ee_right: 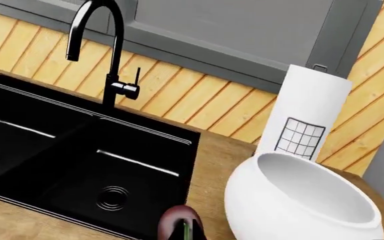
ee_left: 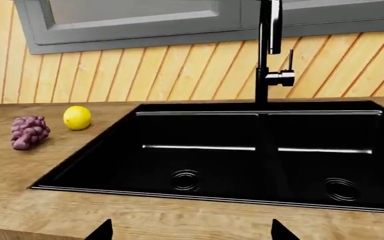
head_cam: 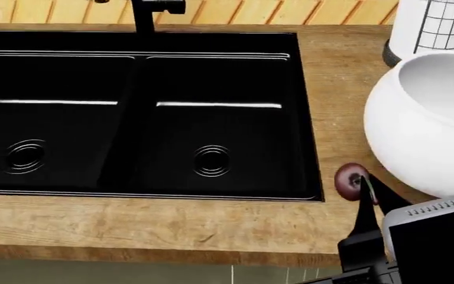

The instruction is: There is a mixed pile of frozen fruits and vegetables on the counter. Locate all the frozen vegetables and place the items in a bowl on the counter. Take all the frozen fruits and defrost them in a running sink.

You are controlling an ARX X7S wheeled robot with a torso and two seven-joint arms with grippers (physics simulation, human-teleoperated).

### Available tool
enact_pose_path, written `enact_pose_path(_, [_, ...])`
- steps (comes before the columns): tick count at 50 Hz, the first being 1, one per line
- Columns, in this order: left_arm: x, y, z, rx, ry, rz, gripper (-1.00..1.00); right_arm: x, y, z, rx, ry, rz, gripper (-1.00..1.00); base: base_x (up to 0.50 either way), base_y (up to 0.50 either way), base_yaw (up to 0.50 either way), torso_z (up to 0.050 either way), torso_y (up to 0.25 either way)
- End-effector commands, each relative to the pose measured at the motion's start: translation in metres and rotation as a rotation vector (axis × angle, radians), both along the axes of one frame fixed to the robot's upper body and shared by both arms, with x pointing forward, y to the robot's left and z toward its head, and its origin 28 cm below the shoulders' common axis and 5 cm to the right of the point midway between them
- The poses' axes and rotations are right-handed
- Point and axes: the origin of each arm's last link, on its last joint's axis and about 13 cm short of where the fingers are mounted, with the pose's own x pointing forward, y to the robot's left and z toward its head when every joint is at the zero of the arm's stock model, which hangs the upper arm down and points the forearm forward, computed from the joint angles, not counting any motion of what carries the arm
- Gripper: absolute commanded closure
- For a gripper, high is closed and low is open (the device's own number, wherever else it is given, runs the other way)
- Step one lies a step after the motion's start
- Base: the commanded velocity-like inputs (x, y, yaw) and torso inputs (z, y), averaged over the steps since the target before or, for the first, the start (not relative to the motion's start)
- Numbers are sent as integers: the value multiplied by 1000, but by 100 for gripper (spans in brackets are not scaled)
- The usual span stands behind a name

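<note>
right tool (head_cam: 363, 192) at cherry (head_cam: 350, 179), closure unclear

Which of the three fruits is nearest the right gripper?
The cherry, dark red, lying right at the right gripper beside the bowl. The lemon and grape bunch sit beyond the sink's far side.

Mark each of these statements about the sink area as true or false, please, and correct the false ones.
1. The lemon lies inside the sink. False: it lies on the counter beside the sink, next to the grapes.
2. Both sink basins hold no fruit. True.
3. The cherry is on the counter between the sink and the bowl. True.
4. Water is running from the faucet. False: no water shows.
5. The bowl holds green vegetables. False: what shows of its inside is bare.
</note>
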Motion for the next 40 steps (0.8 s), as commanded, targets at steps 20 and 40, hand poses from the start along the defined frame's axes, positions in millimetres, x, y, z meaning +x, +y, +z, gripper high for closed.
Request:
enact_pose_path(20, [11,-3,2,-9,-7,-1,-100,17,14,-7,17,7,17,100,183,500,0,0,0])
enact_pose_path(40, [6,0,3,-7,-8,-1,-100,15,14,-5,17,17,8,100,81,500,0,0,0])
